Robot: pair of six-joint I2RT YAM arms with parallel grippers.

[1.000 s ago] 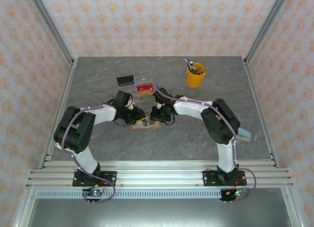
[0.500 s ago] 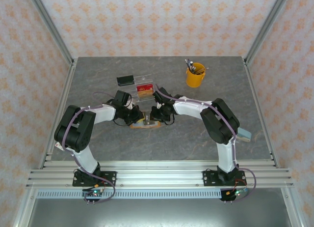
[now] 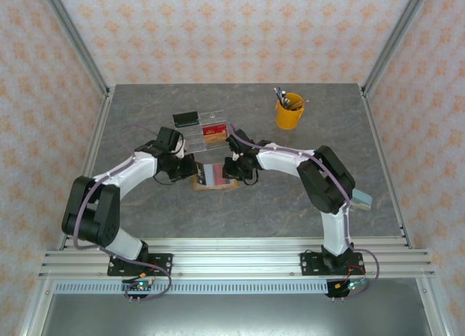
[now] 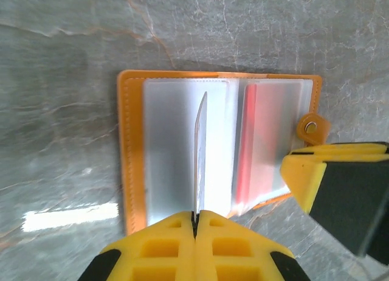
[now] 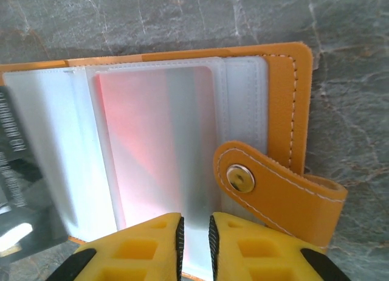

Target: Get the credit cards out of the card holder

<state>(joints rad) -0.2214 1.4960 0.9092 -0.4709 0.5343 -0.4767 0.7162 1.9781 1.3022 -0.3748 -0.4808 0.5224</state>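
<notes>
- Peach patterned wallpaper and an aluminium frame close in a grey marbled table (image 3: 145,205). The card holder (image 3: 215,176) lies open and flat near the middle of it.
- From the card holder's left comes the left arm. The left gripper (image 4: 194,217) is clenched on a thin credit card (image 4: 199,153), which stands on edge over the holder's clear sleeves (image 4: 167,147). As far as the wrist view shows, the card looks free of any pocket.
- From the card holder's right comes the right arm. The right gripper (image 5: 194,229) sits at the holder's near edge with its jaws almost together. A sleeve edge runs into the narrow gap, but I cannot tell whether it is pinched or merely pressed down.
- Beyond the card holder stands a clear acrylic tray (image 3: 211,132) with something red-brown in it.
- Farther beyond the card holder and to its right is a yellow cup (image 3: 288,114) of pens.
- A red card (image 5: 152,147) lies inside a frosted sleeve on the card holder's right half, not yet drawn out.
- On that same right side, the orange snap tab (image 5: 240,177) lies unfastened across the holder's edge.
- My judgement of progress is that one card is out and in hand and needs setting down. At least the red one is left, and other sleeves are too cloudy to read.
</notes>
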